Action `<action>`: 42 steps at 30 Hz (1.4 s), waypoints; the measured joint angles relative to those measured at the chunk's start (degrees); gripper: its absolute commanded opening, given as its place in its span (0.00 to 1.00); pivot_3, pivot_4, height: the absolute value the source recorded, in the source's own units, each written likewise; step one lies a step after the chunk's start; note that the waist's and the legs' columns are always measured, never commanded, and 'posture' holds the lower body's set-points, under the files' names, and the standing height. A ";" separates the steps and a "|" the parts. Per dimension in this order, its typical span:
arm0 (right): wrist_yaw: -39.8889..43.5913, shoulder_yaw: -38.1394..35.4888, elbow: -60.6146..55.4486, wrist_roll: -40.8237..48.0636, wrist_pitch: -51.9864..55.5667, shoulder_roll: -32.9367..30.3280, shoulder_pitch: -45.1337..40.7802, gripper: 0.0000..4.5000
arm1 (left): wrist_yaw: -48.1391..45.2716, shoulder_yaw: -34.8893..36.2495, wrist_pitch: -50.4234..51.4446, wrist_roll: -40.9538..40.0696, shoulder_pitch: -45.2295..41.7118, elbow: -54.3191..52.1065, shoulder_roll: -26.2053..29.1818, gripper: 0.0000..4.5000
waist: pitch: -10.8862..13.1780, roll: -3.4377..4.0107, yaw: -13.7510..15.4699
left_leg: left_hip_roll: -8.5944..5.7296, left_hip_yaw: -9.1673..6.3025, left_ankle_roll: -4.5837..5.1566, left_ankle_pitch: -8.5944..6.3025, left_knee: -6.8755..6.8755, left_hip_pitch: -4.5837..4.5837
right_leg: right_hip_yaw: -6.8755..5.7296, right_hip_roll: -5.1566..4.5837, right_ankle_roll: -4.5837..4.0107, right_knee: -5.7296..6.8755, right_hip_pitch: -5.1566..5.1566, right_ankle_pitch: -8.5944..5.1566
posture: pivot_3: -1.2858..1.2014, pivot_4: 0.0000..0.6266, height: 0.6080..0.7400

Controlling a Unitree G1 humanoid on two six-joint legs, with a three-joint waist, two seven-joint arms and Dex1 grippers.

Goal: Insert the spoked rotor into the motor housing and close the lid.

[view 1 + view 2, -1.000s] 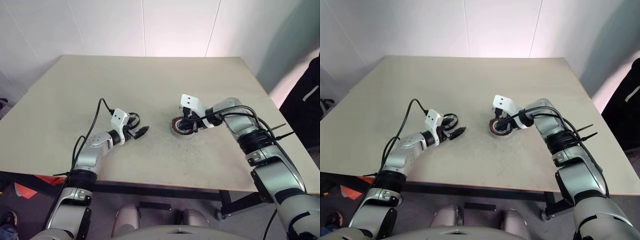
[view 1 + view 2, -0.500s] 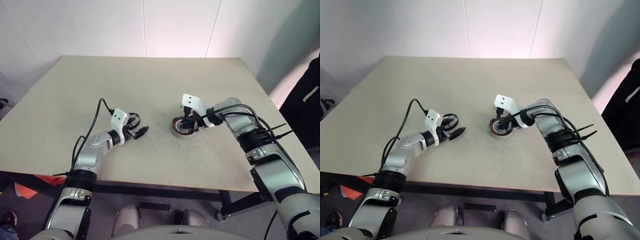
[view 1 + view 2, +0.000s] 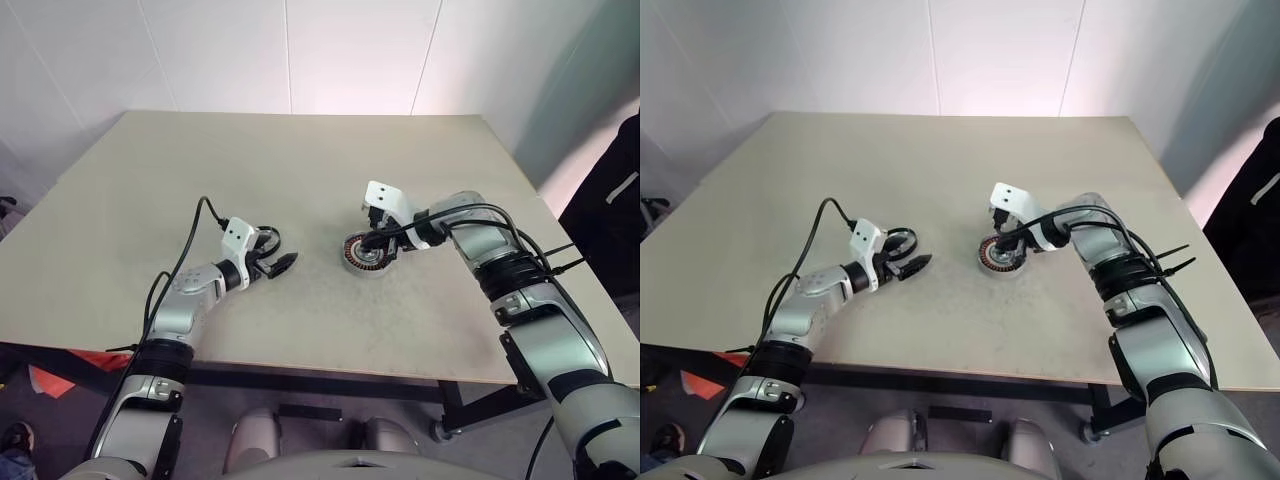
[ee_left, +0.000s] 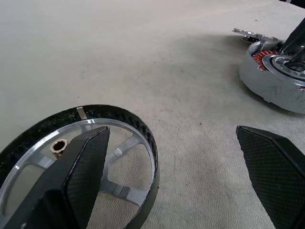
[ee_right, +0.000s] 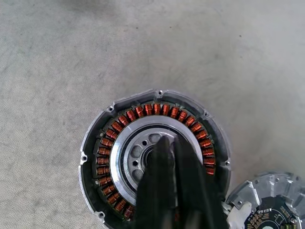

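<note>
I have the motor housing (image 5: 155, 157) lying flat on the table (image 3: 300, 160) near its middle, its ring of copper windings facing up. My right wrist view shows what the head views cannot: the single housing seen from above, with the edge of one lid (image 5: 267, 202) just beside it. The left wrist view gives me the one spoked rotor (image 4: 81, 167) lying flat on the table, well apart from the housing, a small brass hub at its centre.

My right gripper (image 5: 170, 143) has its two black fingers pressed together with nothing between them, their tips over the housing's dark centre; I cannot tell whether they touch it. My left gripper (image 4: 176, 157) stands wide apart and grips nothing: one finger (image 4: 76, 176) sits over the rotor, the other over bare table.
</note>
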 measured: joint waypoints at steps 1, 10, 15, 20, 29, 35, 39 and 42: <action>0.13 0.00 -0.51 0.07 0.31 -0.09 0.04 0.01 | 0.01 0.00 0.00 0.03 0.00 0.00 -0.01 1.00 | 0.00 0.00 0.01 | 0.00 0.00 0.00 0.00 0.00 0.00 | 0.00 0.00 0.00 0.00 0.00 0.00 | 0.52 0.00 1.00; 0.84 0.00 -3.34 0.73 0.91 -1.83 2.10 0.01 | 0.01 0.00 0.00 0.13 0.00 0.14 -0.14 1.00 | 0.00 0.00 0.03 | 0.00 0.00 0.00 0.00 0.00 0.01 | 0.00 0.00 0.01 -0.01 0.01 0.00 | 0.52 0.00 1.00; -1.12 0.24 -1.91 -0.16 -1.21 -1.84 2.92 0.01 | 0.03 0.00 0.00 0.15 0.00 0.22 -0.21 1.00 | 0.00 0.00 0.00 | 0.00 0.00 0.00 0.00 0.00 0.03 | 0.00 0.00 0.01 0.00 0.02 0.00 | 0.52 0.00 1.00; -2.99 -0.01 -1.69 -0.13 -2.08 -1.49 3.61 0.01 | 0.07 0.00 0.00 0.15 0.00 0.22 -0.21 1.00 | -0.01 -0.01 -0.02 | 0.00 0.00 -0.01 -0.01 0.00 0.30 | 0.00 0.00 0.02 -0.03 0.29 -0.01 | 0.52 0.00 1.00; -2.19 -0.45 -3.66 0.94 -0.05 -2.70 3.43 0.01 | 0.14 0.00 0.00 0.14 0.00 0.23 -0.31 1.00 | 0.00 -0.01 0.01 | 0.00 0.00 0.01 -0.01 0.00 0.13 | 0.00 0.00 0.02 -0.03 0.15 -0.01 | 0.52 0.00 1.00; -1.74 -0.48 -6.01 1.34 0.70 -3.62 3.48 0.01 | 0.13 -0.01 0.01 0.14 0.00 0.24 -0.52 1.00 | 0.00 -0.01 0.00 | 0.00 0.00 0.01 -0.01 0.00 0.14 | 0.00 0.00 0.02 -0.04 0.16 -0.02 | 0.52 0.00 1.00; -2.01 -0.46 -6.76 1.34 0.67 -3.96 4.96 0.01 | 0.13 -0.01 0.02 0.14 0.00 0.24 -0.52 1.00 | 0.00 -0.02 0.02 | 0.00 0.00 0.01 -0.01 -0.01 0.18 | 0.00 0.00 0.03 -0.05 0.20 -0.02 | 0.52 0.00 1.00; -3.29 -0.82 -6.73 1.58 0.18 -3.31 6.92 0.01 | 0.24 0.02 0.04 0.15 0.00 0.31 -0.39 1.00 | -0.04 -0.05 -0.04 | -0.01 0.00 0.01 -0.02 -0.01 0.27 | 0.00 0.00 0.03 -0.06 0.28 -0.02 | 0.52 0.00 1.00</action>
